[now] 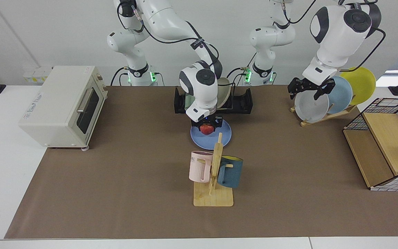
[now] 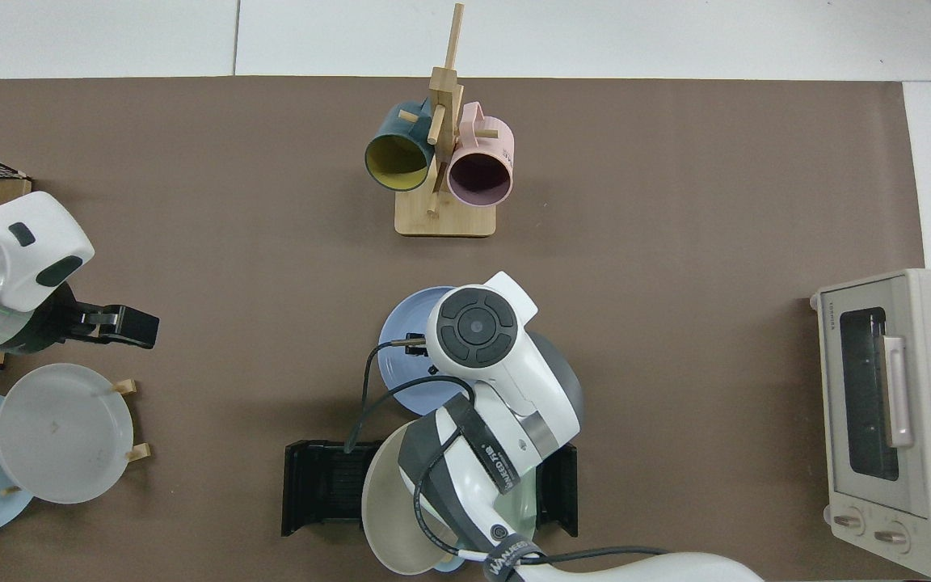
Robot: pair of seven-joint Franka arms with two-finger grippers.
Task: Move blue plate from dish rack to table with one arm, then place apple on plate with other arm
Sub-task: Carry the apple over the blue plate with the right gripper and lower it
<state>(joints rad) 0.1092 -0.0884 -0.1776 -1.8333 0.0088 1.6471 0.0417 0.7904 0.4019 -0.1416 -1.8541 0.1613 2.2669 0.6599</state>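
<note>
Blue plate (image 1: 221, 137) lies flat on the table (image 1: 116, 193), just in front of the dish rack (image 1: 242, 103). Right gripper (image 1: 206, 125) clamps the apple (image 1: 206, 129) low over the plate's middle; contact with the plate unclear. Left gripper (image 1: 309, 90) waits, fingers apart, by the wooden plate stand (image 1: 327, 117). Oven (image 2: 890, 420) reads "TOSHIBA". Mug tree (image 1: 214, 180) stands near the plate's front edge.

The toaster oven (image 2: 894, 420) reads "TOSHIBA" on its front; the pink mug (image 1: 199, 166) shows "ME".
</note>
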